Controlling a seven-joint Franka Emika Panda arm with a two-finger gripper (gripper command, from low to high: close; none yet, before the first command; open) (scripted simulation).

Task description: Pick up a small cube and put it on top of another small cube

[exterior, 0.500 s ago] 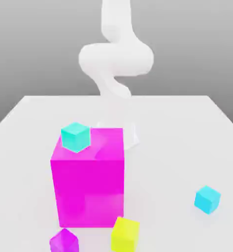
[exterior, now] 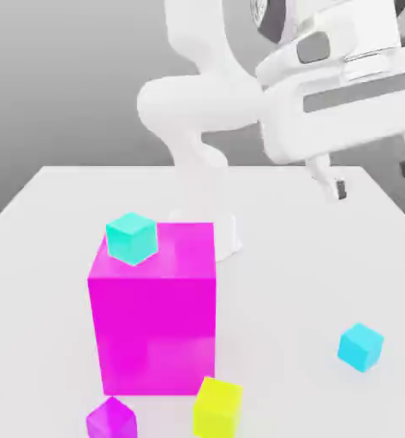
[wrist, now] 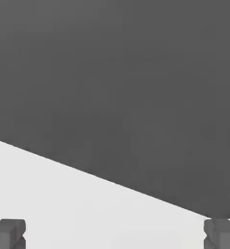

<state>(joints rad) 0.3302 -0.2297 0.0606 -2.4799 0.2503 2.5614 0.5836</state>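
1. Grey backdrop rises behind a flat white table.
2. Near the table's middle stands a big glossy magenta cube; the small turquoise cube rests on its top, at the 10 o'clock corner.
3. Alone on the table lies the small sky-blue cube, at 3 o'clock from the magenta cube and well apart from it.
4. A small yellow cube and a small purple cube sit at its front edge.
5. High at 1 o'clock hangs the white arm's gripper, fingers spread wide and empty.
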